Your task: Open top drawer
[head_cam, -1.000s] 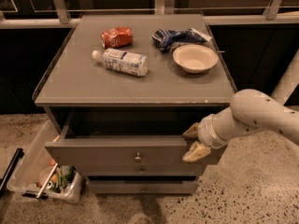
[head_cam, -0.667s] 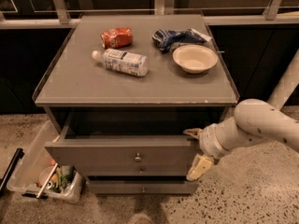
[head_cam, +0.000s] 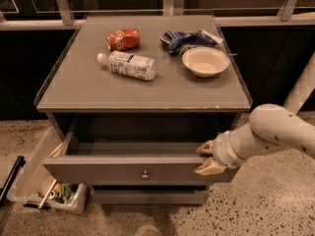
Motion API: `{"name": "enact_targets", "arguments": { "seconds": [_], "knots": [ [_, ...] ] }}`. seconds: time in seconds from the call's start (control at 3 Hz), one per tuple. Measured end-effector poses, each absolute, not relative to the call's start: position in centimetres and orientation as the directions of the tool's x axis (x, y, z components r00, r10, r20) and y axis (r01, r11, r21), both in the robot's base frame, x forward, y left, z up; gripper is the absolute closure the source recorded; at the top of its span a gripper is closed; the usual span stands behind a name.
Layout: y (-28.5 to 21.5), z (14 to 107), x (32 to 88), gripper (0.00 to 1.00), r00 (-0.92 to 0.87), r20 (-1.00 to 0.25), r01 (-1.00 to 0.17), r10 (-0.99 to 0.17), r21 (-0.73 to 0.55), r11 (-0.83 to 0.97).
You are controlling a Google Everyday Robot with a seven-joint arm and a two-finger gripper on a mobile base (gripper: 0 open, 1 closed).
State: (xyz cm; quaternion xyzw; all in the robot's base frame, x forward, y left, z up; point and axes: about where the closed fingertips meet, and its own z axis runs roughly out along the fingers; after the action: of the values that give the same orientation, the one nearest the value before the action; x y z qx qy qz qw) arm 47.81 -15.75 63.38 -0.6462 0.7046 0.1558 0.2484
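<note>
The top drawer [head_cam: 98,170] is pulled partly out of the grey cabinet. Its wide grey front has a small round metal knob [head_cam: 144,174] at centre, and its plain grey inside [head_cam: 133,147] shows. My gripper [head_cam: 207,157] is at the right end of the drawer front, on a white arm coming from the right. Its fingers are spread apart. The upper fingertip [head_cam: 204,147] is over the front's top rim and the lower one is in front of its face. It holds nothing that I can see.
On the cabinet top [head_cam: 74,82] lie a plastic bottle [head_cam: 129,64], a red can [head_cam: 123,39], a blue bag [head_cam: 184,39] and a white bowl [head_cam: 205,61]. A narrower drawer front [head_cam: 147,196] is below. A clear bin [head_cam: 44,191] of items stands on the floor at left.
The drawer front has come slightly further out. My gripper has moved down and toward the camera, staying at the drawer's right end.
</note>
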Motion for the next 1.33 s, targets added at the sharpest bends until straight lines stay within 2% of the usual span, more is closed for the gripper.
{"name": "enact_targets", "arguments": {
  "seconds": [0.33,0.67,1.0,1.33],
  "knots": [
    [-15.75,63.64,47.82,0.87,-0.041,-0.551,-0.988,-0.833,-0.101,0.116],
    [-15.96,63.81,46.87,1.00,-0.042,-0.547,-0.988,-0.836,-0.100,0.115],
    [-15.95,63.81,46.87,0.81,-0.042,-0.547,-0.988,-0.836,-0.100,0.115],
    [-15.95,63.81,46.87,0.58,-0.042,-0.547,-0.988,-0.836,-0.100,0.115]
  ]
}}
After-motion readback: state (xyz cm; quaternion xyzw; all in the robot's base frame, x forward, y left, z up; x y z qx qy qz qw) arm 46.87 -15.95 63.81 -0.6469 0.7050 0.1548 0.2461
